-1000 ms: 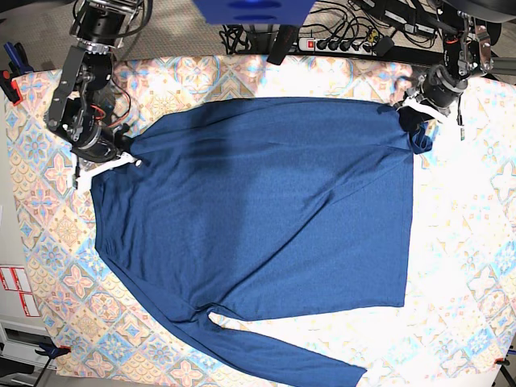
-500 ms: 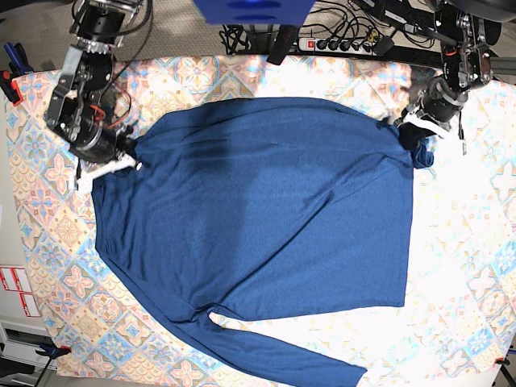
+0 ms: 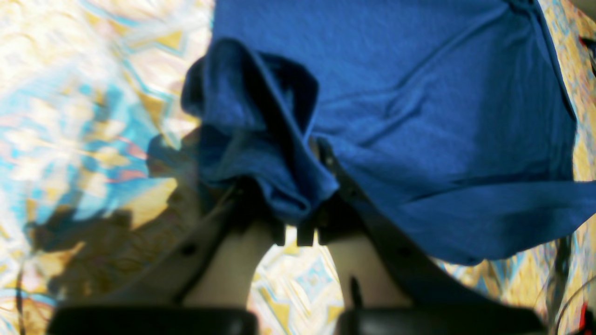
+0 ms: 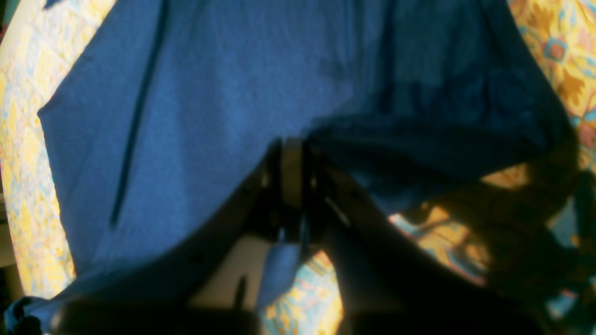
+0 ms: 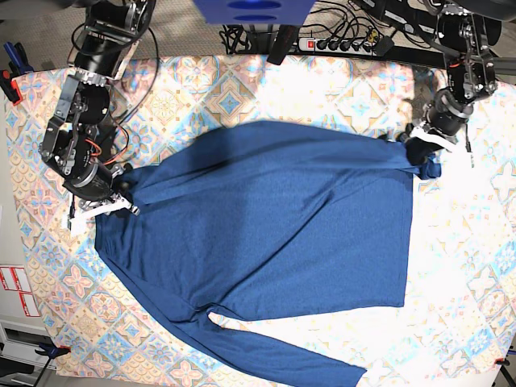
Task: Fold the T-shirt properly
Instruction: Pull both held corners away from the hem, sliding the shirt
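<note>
T-shirt (image 5: 266, 250) lies spread across the patterned surface (image 5: 476, 266), mostly flat; one long sleeve trails toward the near edge in the base view; far edge is lifted and pulled inward between the two arms.

Left pincer (image 3: 298, 218) is clamped on a bunched corner of the shirt at the base view's right; wrist view shows a wad of cloth folded over itself between the jaws, more than one layer by the look of it. Right pincer (image 4: 291, 186) is clamped on the opposite far corner; the cloth drapes away from the jaws in a sagging sheet, and a thin strip hangs through below them.

Handling, my read: soft knit, light, no stiffness at all; it sags between grips and creases wherever it isn't tensioned; diagonal wrinkles already run from the left grip across the body. Not fragile; not slippery against the patterned cloth, so dragging will likely bunch it rather than slide it. Best holds are corners and seams (shoulder, hem), pinched through both layers; a single-layer pinch would peel front from back. Keep both grips level and evenly tensioned or the fold line skews; the loose sleeve needs tucking in before any clean fold.

Containers: none visible in any view; nothing holds anything here.
</note>
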